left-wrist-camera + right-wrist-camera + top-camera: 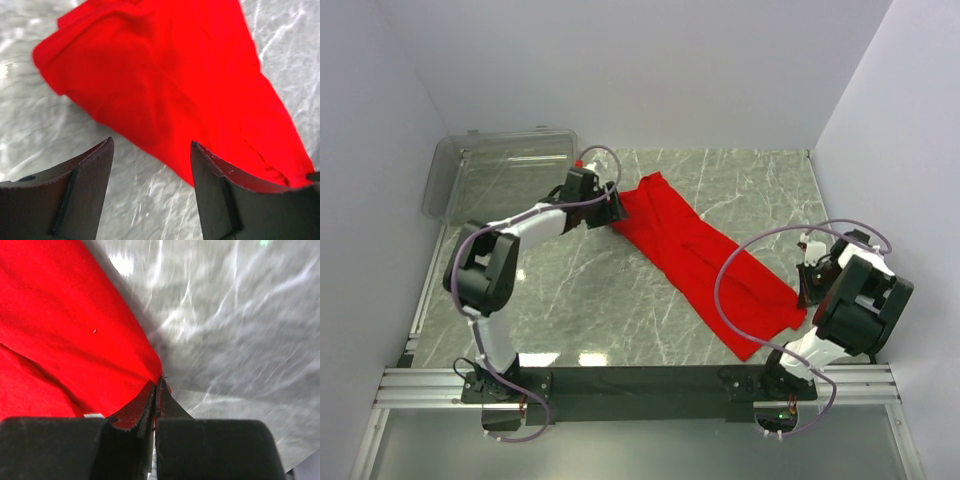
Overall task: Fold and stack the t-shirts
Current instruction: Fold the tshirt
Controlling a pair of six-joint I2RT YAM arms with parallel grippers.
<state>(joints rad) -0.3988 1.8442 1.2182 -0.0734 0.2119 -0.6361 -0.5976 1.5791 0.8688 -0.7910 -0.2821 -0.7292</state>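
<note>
Across the marbled surface (570, 300) a single red t-shirt (705, 262) is laid out as a long, partly folded band, running diagonally from the far middle to the near right. At the far left a clear plastic bin (500, 180) is seen, apart from the cloth. The near right corner of the cloth is pinched between the clenched jaws of the right tool (156, 385). The left tool (151, 145) is held released, jaws spread, just over the far end's edge, with nothing gripped. A fold appears to be in hand; next, that far edge would need to be seized so both ends can be carried together.
</note>
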